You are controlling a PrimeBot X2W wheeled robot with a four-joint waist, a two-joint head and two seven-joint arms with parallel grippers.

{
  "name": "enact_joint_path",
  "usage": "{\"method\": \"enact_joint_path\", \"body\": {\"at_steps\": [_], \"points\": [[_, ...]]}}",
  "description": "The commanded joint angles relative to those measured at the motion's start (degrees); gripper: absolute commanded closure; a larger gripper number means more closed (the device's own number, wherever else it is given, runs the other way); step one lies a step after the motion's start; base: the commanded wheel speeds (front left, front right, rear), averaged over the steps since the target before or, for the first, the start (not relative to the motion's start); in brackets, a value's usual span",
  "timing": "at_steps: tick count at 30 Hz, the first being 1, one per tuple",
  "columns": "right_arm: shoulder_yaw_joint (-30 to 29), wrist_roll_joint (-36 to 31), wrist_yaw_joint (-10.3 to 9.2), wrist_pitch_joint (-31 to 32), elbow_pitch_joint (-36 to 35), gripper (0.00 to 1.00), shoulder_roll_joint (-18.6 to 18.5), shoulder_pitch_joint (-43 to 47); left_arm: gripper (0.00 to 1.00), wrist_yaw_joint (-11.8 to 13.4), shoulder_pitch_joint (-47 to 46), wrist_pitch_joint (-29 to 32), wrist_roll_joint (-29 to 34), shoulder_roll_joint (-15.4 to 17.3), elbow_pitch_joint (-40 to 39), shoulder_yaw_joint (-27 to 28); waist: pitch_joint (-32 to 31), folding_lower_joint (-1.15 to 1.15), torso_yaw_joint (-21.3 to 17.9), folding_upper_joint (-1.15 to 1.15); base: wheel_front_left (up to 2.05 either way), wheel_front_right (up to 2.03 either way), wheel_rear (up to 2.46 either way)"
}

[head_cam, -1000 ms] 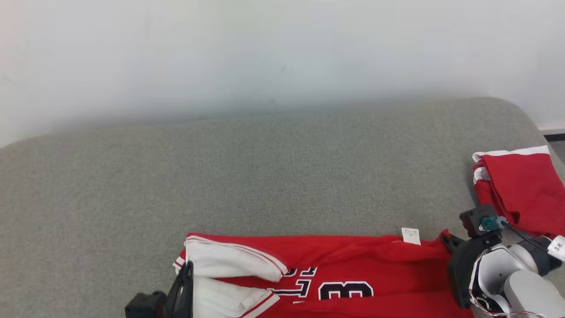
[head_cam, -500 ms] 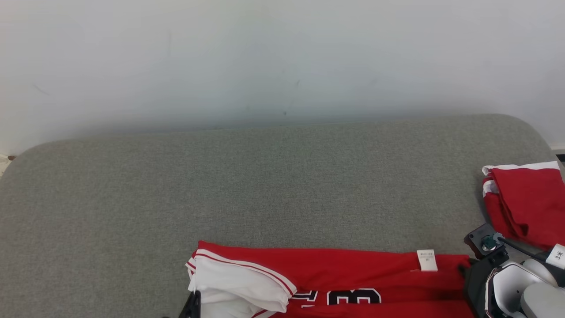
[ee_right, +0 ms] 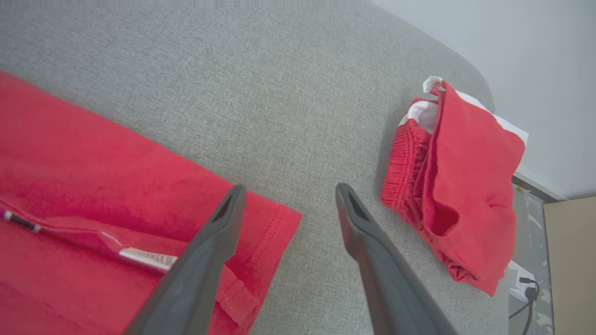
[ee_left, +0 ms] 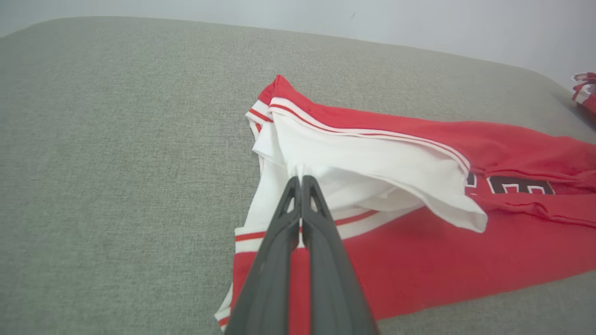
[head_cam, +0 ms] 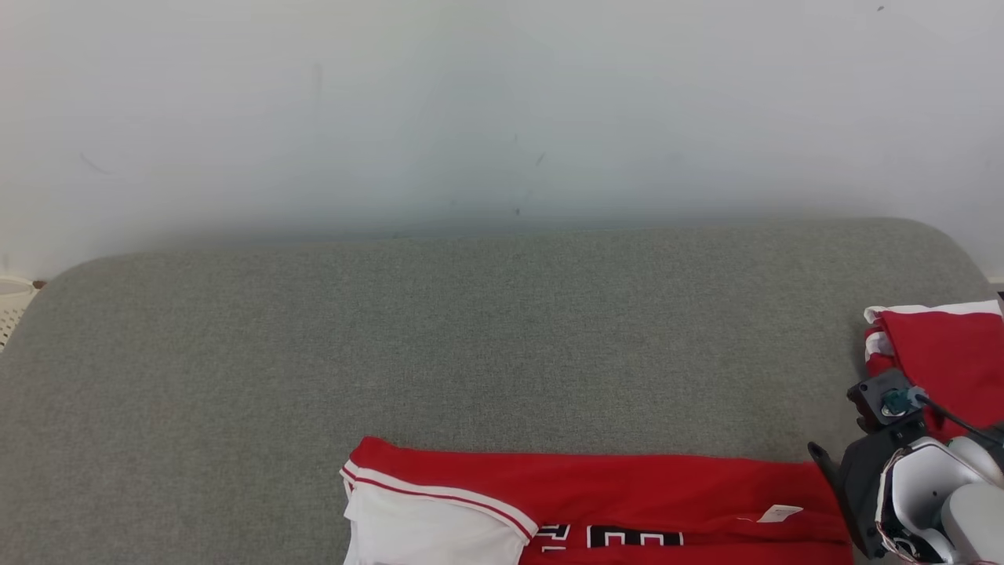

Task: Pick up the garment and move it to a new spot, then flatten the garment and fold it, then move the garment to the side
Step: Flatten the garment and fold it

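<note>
The garment [head_cam: 627, 494] is a red jersey with white sleeves and dark numbers, lying partly folded along the near edge of the grey padded surface [head_cam: 471, 337]. In the left wrist view my left gripper [ee_left: 300, 179] is shut, its tips pinching a fold of the garment's white sleeve [ee_left: 354, 158], which rises towards them. My right gripper [ee_right: 289, 188] is open just above the garment's red hem corner [ee_right: 270, 218], holding nothing; a white label [ee_right: 146, 257] lies beside its left finger. In the head view, the right wrist [head_cam: 871, 479] sits at the garment's right end.
A second folded red and white piece [head_cam: 941, 361] lies at the surface's right edge, also seen as red shorts [ee_right: 456, 186] in the right wrist view. A pale wall [head_cam: 502, 118] stands behind. Bare grey padding stretches left and back. Floor with a cable [ee_right: 526, 293] lies beyond the right edge.
My right gripper has opened and let go of the garment's right end, and the label has flopped over. The head camera has tilted, shifting the picture down. The left gripper stays shut.
</note>
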Motion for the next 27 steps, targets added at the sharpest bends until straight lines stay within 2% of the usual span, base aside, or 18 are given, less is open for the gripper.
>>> {"method": "enact_joint_path", "body": {"at_steps": [1,10,11,13,14,15,20,27], "points": [[-1.4,-0.8,-0.14,0.1,-1.0,0.00,0.7,0.7,1.00,0.2,1.1,-0.5,-0.8,-0.2,0.5,0.3,-0.1,0.00,0.1,0.00,0.00,0.00,0.00],[-8.6,-4.0,-0.14,0.2,-4.6,0.00,3.9,3.3,1.00,-0.3,2.4,-0.8,-1.4,-1.1,3.3,0.0,-0.3,0.00,0.7,0.00,0.00,0.00,0.00],[-9.7,-4.2,-0.14,0.0,-5.0,0.00,4.5,3.8,0.77,-0.3,2.4,-0.5,-1.6,-1.3,3.5,-0.2,-0.4,0.00,0.8,0.00,0.00,0.00,0.00],[-12.0,-4.7,-0.14,-0.3,-5.9,0.00,5.9,4.8,0.57,-0.2,2.2,-0.1,-1.5,-1.6,3.8,-0.5,-0.5,0.00,0.9,0.00,0.00,0.00,0.00],[-13.3,-4.9,-0.14,-0.3,-6.5,0.00,6.7,5.4,0.15,-0.1,2.3,0.1,-1.6,-1.6,3.9,-0.5,-0.6,0.00,1.0,0.00,0.00,0.00,0.00],[-14.7,-4.9,-0.14,-0.1,-7.0,0.00,7.6,6.1,0.00,0.1,2.4,0.3,-1.8,-1.7,4.1,-0.5,-0.6,0.00,1.1,0.00,0.00,0.00,0.00],[-20.0,-5.3,-0.14,1.5,-9.9,0.00,11.2,9.3,0.00,0.8,2.8,0.8,-1.7,-1.3,4.2,-0.7,-1.1,0.00,1.4,0.00,0.00,0.00,0.00],[-30.5,-8.1,-0.14,6.1,-15.1,0.00,18.9,16.0,0.00,2.5,3.6,0.4,0.3,2.6,2.9,0.1,-1.9,0.00,2.1,0.00,0.00,0.00,0.00]]}}
